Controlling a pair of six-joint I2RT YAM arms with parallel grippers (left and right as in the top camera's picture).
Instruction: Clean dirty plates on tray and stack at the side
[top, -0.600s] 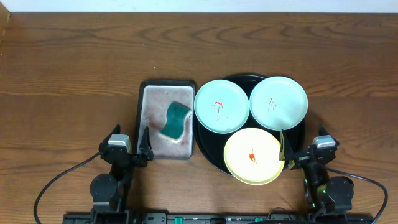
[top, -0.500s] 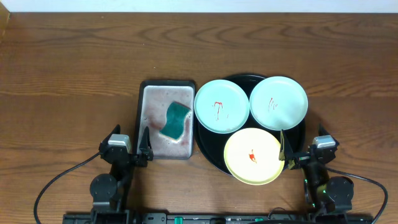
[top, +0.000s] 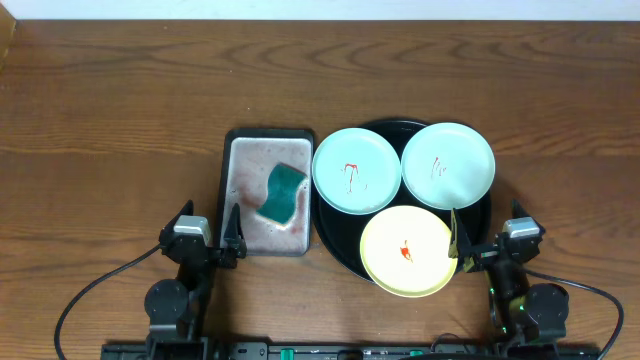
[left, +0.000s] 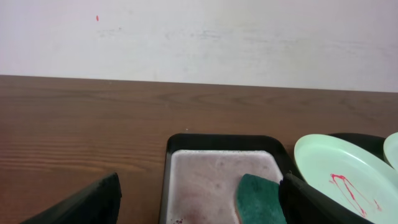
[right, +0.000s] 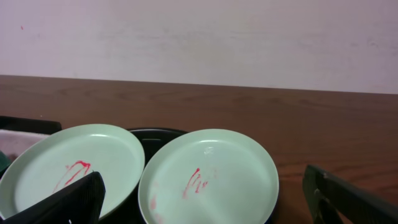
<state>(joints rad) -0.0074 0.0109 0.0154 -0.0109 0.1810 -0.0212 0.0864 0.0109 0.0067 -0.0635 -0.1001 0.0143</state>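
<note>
The round black tray (top: 482, 218) holds three plates. A mint plate (top: 356, 171) with a red smear sits at its left, also in the left wrist view (left: 339, 177). A second smeared mint plate (top: 448, 165) sits at its right, also in the right wrist view (right: 208, 175). A yellow plate (top: 407, 251) with a red smear lies at the front. My left gripper (top: 206, 226) is open and empty, just in front of the rectangular tray. My right gripper (top: 487, 238) is open and empty at the black tray's front right edge.
A rectangular black-rimmed tray (top: 240, 190) with a pinkish bottom lies left of the round tray and holds a green sponge (top: 281, 192), which also shows in the left wrist view (left: 260, 198). A pale wall stands behind the wooden table.
</note>
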